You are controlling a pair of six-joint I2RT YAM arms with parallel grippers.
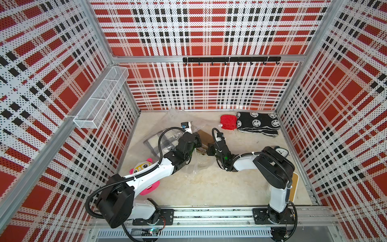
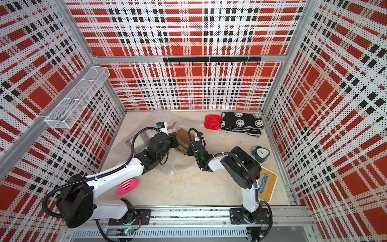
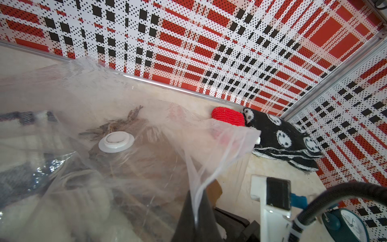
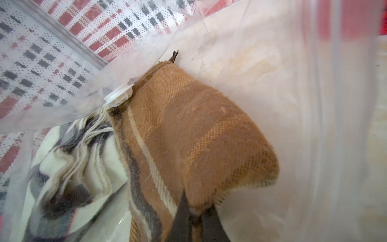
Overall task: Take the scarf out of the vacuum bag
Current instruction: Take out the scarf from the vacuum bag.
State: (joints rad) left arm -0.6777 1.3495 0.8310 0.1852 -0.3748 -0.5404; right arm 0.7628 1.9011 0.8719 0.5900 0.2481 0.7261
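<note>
The right gripper (image 4: 195,218) pinches the brown scarf (image 4: 209,136) at its folded end; it looks soft and light. The left gripper (image 3: 196,207) grips the edge of the slippery vacuum bag (image 3: 134,100).

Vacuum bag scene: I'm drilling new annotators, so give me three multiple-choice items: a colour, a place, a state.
1. The valve cap on the vacuum bag is: A blue, B white, C red.
2. The red knit roll lies: A inside the vacuum bag, B beside the black smiley cloth, C held aloft.
3. The right gripper is: A open, B shut on nothing, C shut on the brown scarf.
Answers: B, white in the left wrist view; B, side by side in both top views; C, its fingers pinch the scarf's edge.
</note>
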